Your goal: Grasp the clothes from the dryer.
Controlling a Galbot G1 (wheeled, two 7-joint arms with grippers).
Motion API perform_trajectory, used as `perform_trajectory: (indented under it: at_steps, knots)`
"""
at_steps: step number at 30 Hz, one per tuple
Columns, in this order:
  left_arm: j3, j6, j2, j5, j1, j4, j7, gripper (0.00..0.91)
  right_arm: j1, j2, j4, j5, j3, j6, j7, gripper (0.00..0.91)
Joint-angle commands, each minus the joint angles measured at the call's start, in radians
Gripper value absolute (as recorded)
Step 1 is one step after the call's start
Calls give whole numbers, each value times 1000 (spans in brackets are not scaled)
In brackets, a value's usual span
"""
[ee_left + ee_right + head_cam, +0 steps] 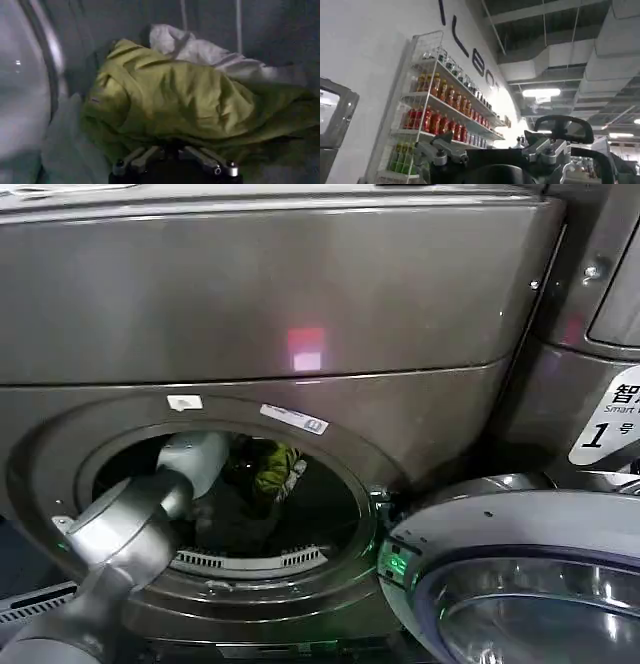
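My left gripper is inside the dryer, and the clothes lie just in front of my fingers, which are nearly closed with the bundle's lower edge sagging right over them; I cannot tell whether they touch it. The bundle is crumpled yellow-green cloth with pale white-grey cloth behind it, resting against the drum wall. From the head view my left arm reaches through the round mouth, the clothes a small patch deep in the drum, the silver-rimmed door swung open to the right. My right gripper points away at a shelf rack of bottles; whether its fingers are apart I cannot tell.
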Motion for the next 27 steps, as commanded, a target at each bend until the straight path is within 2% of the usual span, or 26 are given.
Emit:
perform_trajectory:
  at_steps: [1,6,11,21,23,27]
  knots:
    - [-317,133,45,-144,102,-231,-238,0,2,2,6,1,-4,0,1,907]
    - [-491,190,67,-210,229,-428,-418,0,8,2,16,1,-12,0,3,907]
    - [-582,167,81,-336,373,-634,-610,0,11,4,12,0,-15,6,4,907]
    - [-798,53,-3,-379,650,-931,-939,0,15,7,15,-5,-17,10,4,907]
    - [-818,15,-16,-387,707,-988,-985,0,18,10,19,-6,-24,11,4,907]
    - [-844,-115,-37,-402,796,-1088,-1036,0,19,12,19,-8,-26,14,4,907]
